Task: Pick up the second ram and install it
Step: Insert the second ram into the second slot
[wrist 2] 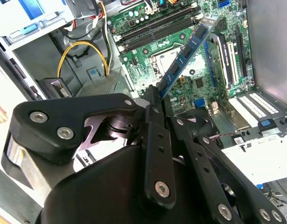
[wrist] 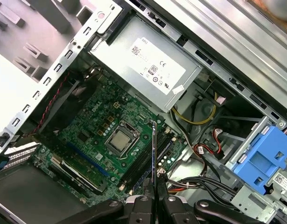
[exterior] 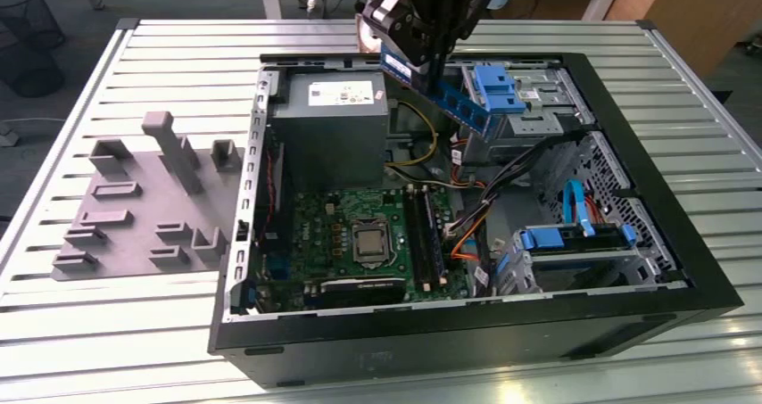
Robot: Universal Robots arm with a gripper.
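Clamped near the middle of the second ram (wrist 2: 187,49), the pincer (exterior: 431,58) hangs at the upper middle of the exterior view, above the open computer case (exterior: 666,319). Its fingers (wrist: 142,211) meet on the stick at the bottom centre of the first wrist view, so the board juts out from them edge-on there as a thin dark line (wrist: 154,154). Gripping near the middle probably leaves the rest of the board free to reach down towards the memory slots (wrist 2: 155,29) on the green motherboard (exterior: 357,243).

In the exterior view the stick (exterior: 459,101) slants down through the fingers toward the right of the frame, in front of a light-blue drive bracket (exterior: 501,87) and just right of the grey power supply (exterior: 327,123), well above the board below. In the second wrist view it runs from the pincer at centre up to the upper right, crossing over the processor socket (wrist 2: 169,53); it touches nothing but the fingers, as far as I can tell.

It looks like a long, narrow blue circuit strip with a row of small dark chips along its face and a paler label near the upper-left end in the exterior view.
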